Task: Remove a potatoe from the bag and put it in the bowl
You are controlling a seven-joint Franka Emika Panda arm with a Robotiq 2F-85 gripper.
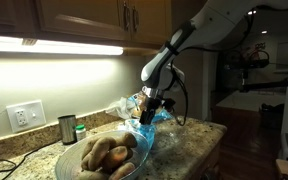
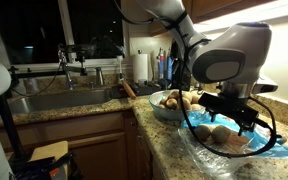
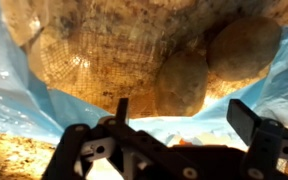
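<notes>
Wrist view | gripper (image 3: pixel 179 110) jaws apart | above bag (image 3: pixel 12 92) | potatoes (image 3: pixel 182 82) inside

Bag (image 3: pixel 14 95) cropped (wrist view)

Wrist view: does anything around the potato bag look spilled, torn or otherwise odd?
Nothing stands out. The mesh bag lies on the blue plastic, and the potatoes sit within that plastic. In an exterior view the bowl stands upright on the counter with potatoes in it. The jaws stand open over the bag, empty.
</notes>
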